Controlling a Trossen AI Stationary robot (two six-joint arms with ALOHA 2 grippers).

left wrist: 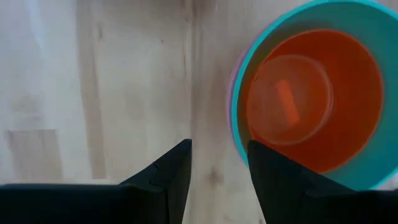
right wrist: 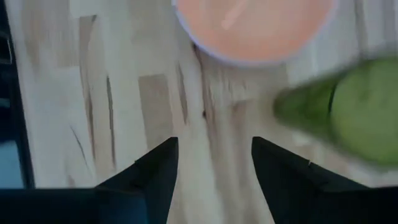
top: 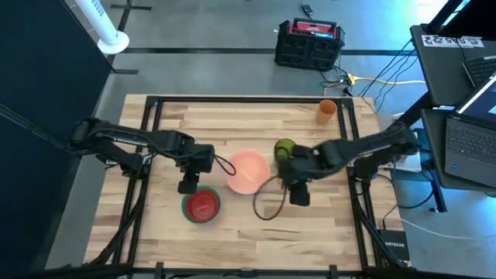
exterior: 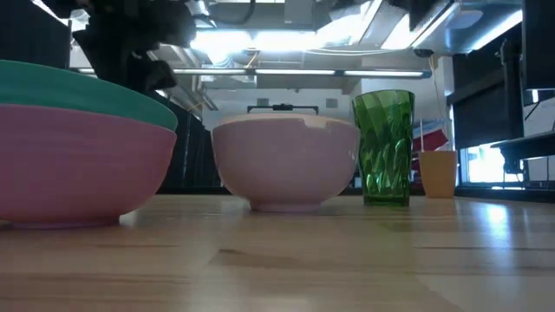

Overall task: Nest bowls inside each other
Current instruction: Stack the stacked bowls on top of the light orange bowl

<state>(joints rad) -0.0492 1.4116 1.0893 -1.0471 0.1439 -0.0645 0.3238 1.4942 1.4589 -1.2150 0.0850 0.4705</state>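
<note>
A small red bowl sits inside a teal bowl, which sits in a magenta bowl on the table's near left. My left gripper hangs open above the table just past this stack's far-left rim, and in the left wrist view bare wood shows between the fingers. The pale salmon bowl, edged by a whitish rim, stands on its base at mid-table. My right gripper is open over bare wood, nearer than the salmon bowl and the green cup.
The tall green cup stands upright just right of the salmon bowl. A small orange cup stands at the far right of the table. A dark cable loop hangs by my right gripper. Black frame rails border the table.
</note>
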